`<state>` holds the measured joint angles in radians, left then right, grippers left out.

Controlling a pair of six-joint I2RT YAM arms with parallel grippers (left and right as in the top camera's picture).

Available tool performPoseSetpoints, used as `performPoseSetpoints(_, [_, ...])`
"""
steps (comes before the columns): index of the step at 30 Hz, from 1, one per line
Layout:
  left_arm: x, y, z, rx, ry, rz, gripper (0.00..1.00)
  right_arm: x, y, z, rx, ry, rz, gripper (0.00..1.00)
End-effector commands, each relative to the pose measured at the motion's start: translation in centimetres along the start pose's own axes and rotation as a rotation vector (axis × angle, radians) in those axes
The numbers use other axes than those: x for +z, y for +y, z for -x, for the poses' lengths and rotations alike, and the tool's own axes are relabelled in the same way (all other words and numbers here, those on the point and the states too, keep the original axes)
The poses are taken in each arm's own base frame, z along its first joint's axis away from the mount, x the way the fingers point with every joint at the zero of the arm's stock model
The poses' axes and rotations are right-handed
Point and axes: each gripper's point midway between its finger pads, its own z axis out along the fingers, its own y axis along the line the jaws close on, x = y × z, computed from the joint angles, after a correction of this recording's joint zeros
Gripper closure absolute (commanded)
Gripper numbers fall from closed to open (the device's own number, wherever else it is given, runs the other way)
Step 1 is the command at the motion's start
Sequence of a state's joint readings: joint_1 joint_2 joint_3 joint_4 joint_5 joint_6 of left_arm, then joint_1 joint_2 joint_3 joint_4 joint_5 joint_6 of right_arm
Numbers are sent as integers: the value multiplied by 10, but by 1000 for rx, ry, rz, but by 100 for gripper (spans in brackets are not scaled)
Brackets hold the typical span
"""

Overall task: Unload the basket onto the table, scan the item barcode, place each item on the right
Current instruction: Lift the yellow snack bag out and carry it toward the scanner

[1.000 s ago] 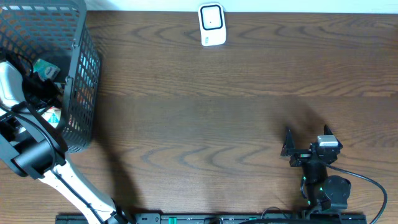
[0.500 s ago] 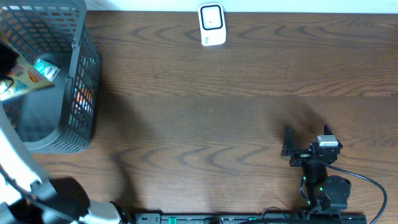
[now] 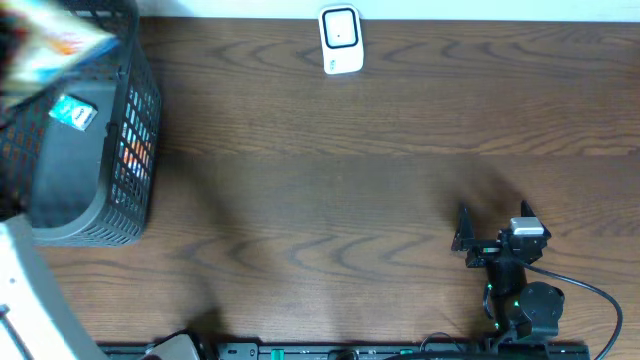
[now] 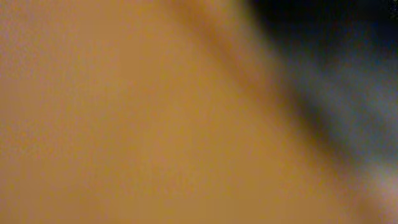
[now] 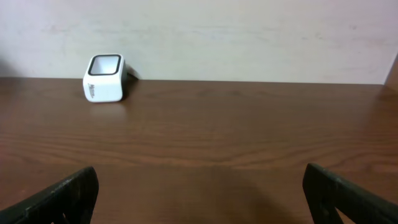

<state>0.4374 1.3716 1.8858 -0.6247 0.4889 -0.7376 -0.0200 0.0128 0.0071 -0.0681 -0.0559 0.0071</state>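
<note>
One pale, orange-printed flat packet hangs in the air over the far left corner of the dark grey plastic mesh basket, smeared by motion in the overhead view. The left wrist view is filled by a blurred orange surface, which I take to be the same packet close against the lens. The left gripper is hidden behind that blur, but its jaws are clenched. Since the packet floats clear of the basket, with the white left arm reaching up on the basket's near side, I judge the gripper clamped on the packet.

The right gripper rests well to the right of the basket, toward the near edge of the brown wooden table, jaws spread wide and empty. The small white box-shaped scanner also stands well to the right of the basket, at the table's far edge. A small teal pack lies inside the basket.

The packet looks light, thin and floppy, and is likely slick film. A pinch at one edge or seam should carry it, yet the free end may droop or swing, and a crushing grip would crease the print. Where the barcode sits cannot be told, so the hold belongs on a margin, leaving both faces open to the scanner's window.
</note>
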Motion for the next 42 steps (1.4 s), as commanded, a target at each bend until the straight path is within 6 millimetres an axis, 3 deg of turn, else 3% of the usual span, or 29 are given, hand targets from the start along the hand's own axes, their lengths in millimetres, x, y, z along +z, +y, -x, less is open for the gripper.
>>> performPoseSetpoints(1, [20, -61, -82, 70, 278, -208, 93, 0, 3, -1, 6, 2, 13, 1])
performPoseSetpoints(7, [32, -107, -195, 230, 561, -347, 93, 0, 3, -1, 6, 2, 13, 1])
performPoseSetpoints(12, [53, -117, -289, 246, 786, -363, 93, 0, 3, -1, 6, 2, 13, 1])
performPoseSetpoints(14, [63, -113, -321, 255, 850, -340, 92, 0, 3, -1, 6, 2, 13, 1])
performPoseSetpoints(18, [100, -79, -410, 245, 964, -150, 93, 0, 3, -1, 6, 2, 13, 1])
performPoseSetpoints(22, [117, -55, -473, 164, 1039, -13, 93, 0, 3, -1, 6, 1, 14, 1])
performPoseSetpoints(25, [126, -45, -517, 174, 1085, -3, 93, 0, 3, -1, 6, 2, 14, 1])
performPoseSetpoints(26, [130, -41, -539, 185, 1104, -9, 92, 0, 3, -1, 6, 2, 14, 1])
performPoseSetpoints(29, [137, -36, -574, 160, 1123, -5, 91, 0, 3, -1, 6, 2, 14, 1])
performPoseSetpoints(32, [140, -32, -594, 140, 1134, 2, 83, 0, 3, -1, 6, 2, 14, 1])
performPoseSetpoints(35, [140, -22, -606, 149, 1153, 22, 83, 0, 3, -1, 6, 2, 14, 1])
performPoseSetpoints(38, [139, -18, -609, 155, 1157, 29, 44, 0, 3, -1, 6, 2, 14, 1])
performPoseSetpoints(41, [139, -18, -609, 165, 1158, 23, 29, 0, 3, -1, 6, 2, 14, 1])
performPoseSetpoints(42, [138, -17, -609, 165, 1158, 24, 28, 0, 3, -1, 6, 2, 14, 1])
